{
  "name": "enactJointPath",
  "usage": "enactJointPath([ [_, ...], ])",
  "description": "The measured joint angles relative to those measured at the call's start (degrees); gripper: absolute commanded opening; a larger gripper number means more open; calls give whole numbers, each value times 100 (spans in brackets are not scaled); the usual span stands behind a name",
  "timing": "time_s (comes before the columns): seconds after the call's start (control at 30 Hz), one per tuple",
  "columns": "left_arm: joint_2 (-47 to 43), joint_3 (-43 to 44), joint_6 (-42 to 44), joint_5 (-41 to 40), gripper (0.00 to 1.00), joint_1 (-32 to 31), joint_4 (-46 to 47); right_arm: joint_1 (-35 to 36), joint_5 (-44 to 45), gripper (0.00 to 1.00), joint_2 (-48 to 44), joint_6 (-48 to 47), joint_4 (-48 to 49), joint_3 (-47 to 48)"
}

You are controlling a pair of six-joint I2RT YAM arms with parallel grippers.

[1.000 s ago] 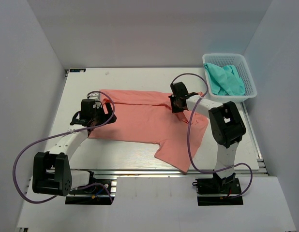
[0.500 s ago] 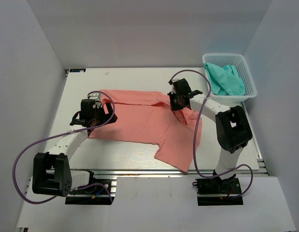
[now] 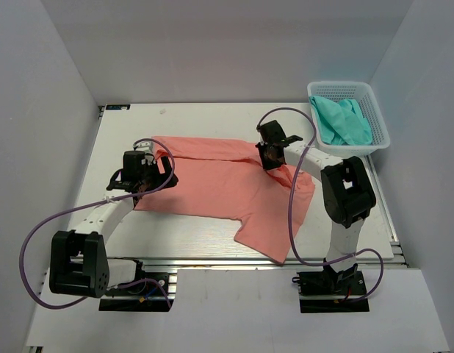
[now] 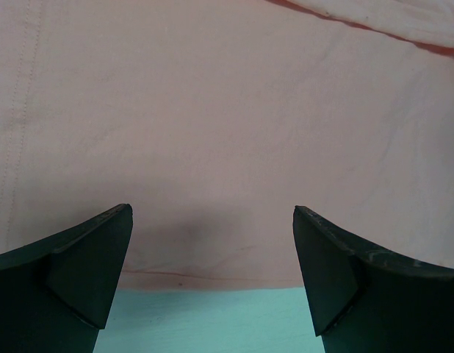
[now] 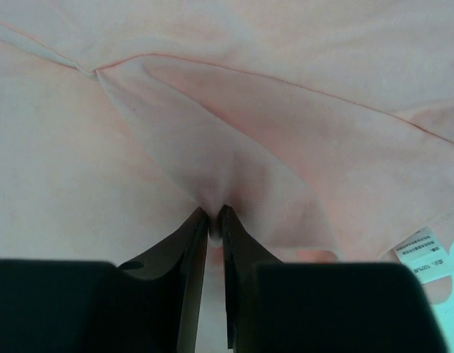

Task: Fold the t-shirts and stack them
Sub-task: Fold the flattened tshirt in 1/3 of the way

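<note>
A salmon-pink t-shirt (image 3: 212, 184) lies spread across the table, with one sleeve reaching toward the front edge. My right gripper (image 3: 270, 157) (image 5: 216, 213) sits low over the collar area, its jaws nearly together on a pinched fold of the pink cloth (image 5: 212, 176). A white neck label (image 5: 425, 254) shows to the right. My left gripper (image 3: 142, 181) (image 4: 212, 220) hangs wide open just above the shirt's left hem (image 4: 212, 276) and holds nothing. A teal-green t-shirt (image 3: 343, 121) lies bunched in the basket.
The white lattice basket (image 3: 383, 134) stands at the back right corner of the table. Purple cables loop from both arms. Grey walls close in the left, back and right sides. Bare tabletop (image 3: 190, 232) lies in front of the shirt.
The right gripper rose a little with the fold, then came back down, and the shirt's right side shifted slightly. The left arm stayed put.
</note>
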Motion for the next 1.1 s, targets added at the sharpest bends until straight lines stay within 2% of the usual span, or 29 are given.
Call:
enactJointPath([
  [0.07, 22, 0, -2, 0, 100, 0, 2, 0, 26, 18, 0, -22, -9, 0],
  [0.23, 114, 11, 22, 0, 100, 0, 2, 0, 44, 0, 0, -63, -85, 22],
  [0.4, 122, 11, 37, 4, 100, 0, 0, 0, -249, 0, 0, -87, -131, 79],
  [0.6, 122, 11, 44, 13, 100, 0, 0, 0, -1316, 0, -7, -50, -142, 107],
  [0.77, 122, 11, 48, 22, 100, 0, -4, 0, -2262, 30, -7, 105, -92, 105],
  [0.9, 116, 11, 52, 20, 100, 0, -11, 0, -3077, 44, -7, 160, -24, 105],
  [0.93, 109, 13, 55, 20, 100, 0, -15, 0, -3259, 52, -7, 153, -11, 105],
  [1.1, 103, 151, 52, 20, 100, 0, -68, 17, -3467, 59, -33, 118, 7, 107],
])
